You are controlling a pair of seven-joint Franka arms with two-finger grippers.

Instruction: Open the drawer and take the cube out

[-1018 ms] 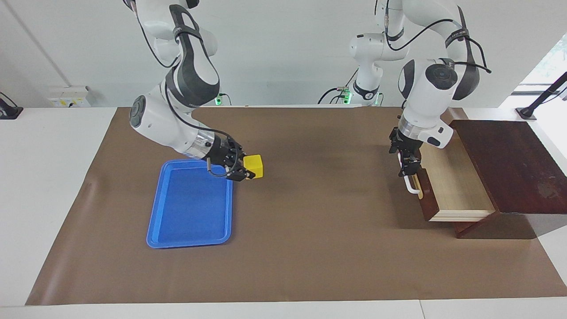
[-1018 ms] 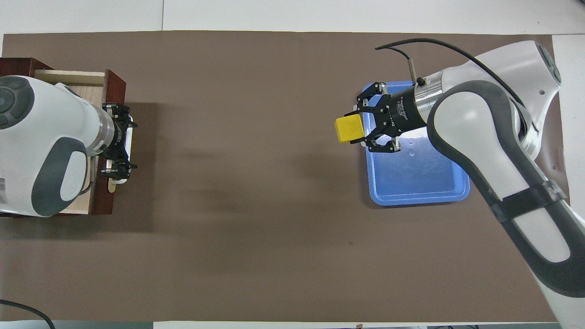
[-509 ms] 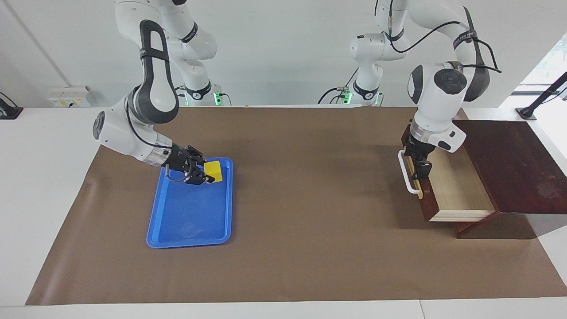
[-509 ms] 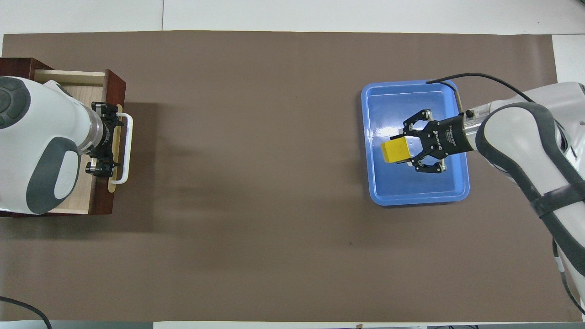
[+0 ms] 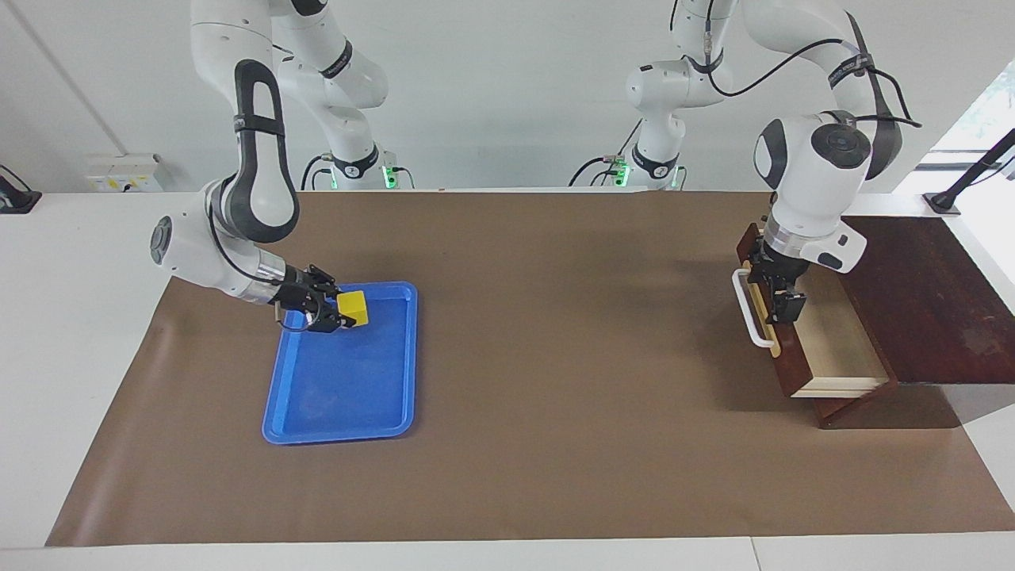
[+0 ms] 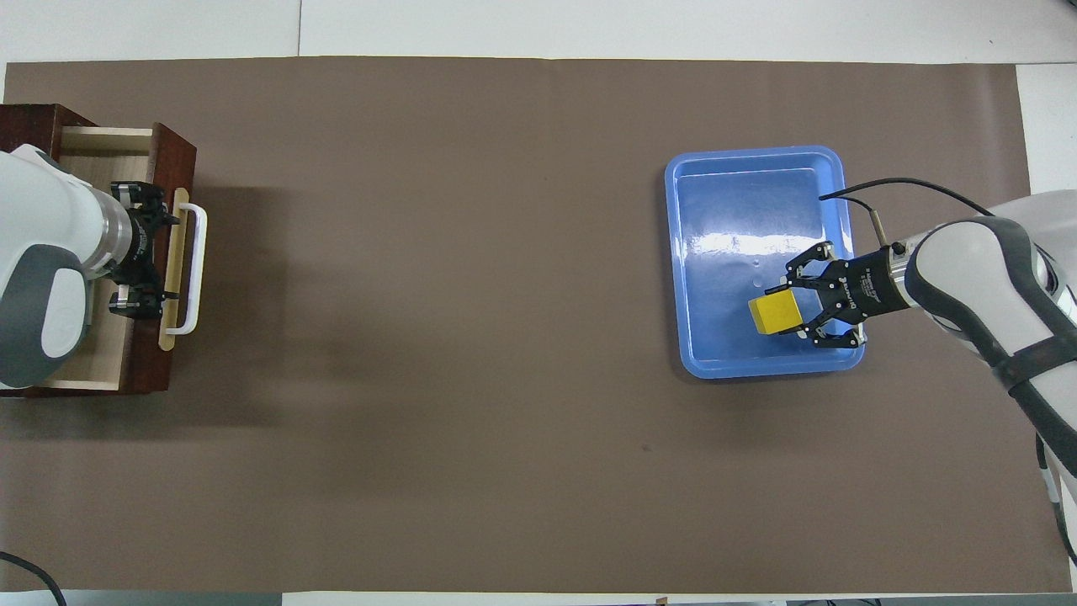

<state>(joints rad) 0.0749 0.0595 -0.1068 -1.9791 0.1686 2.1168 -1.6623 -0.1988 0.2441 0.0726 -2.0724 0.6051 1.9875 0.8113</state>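
— Well, spotted the cube (image 5: 353, 308) yet?
— Yes: clamped between the fingers of the right gripper (image 5: 339, 314), sticking out past the fingertips, low over the blue tray (image 5: 341, 432), left of centre in the facing view.
— And the left gripper (image 5: 781, 300)?
— Spread wide, holding nothing, down against the outside of the open drawer's front panel, right beside the white handle (image 5: 751, 311), right of centre in the facing view.
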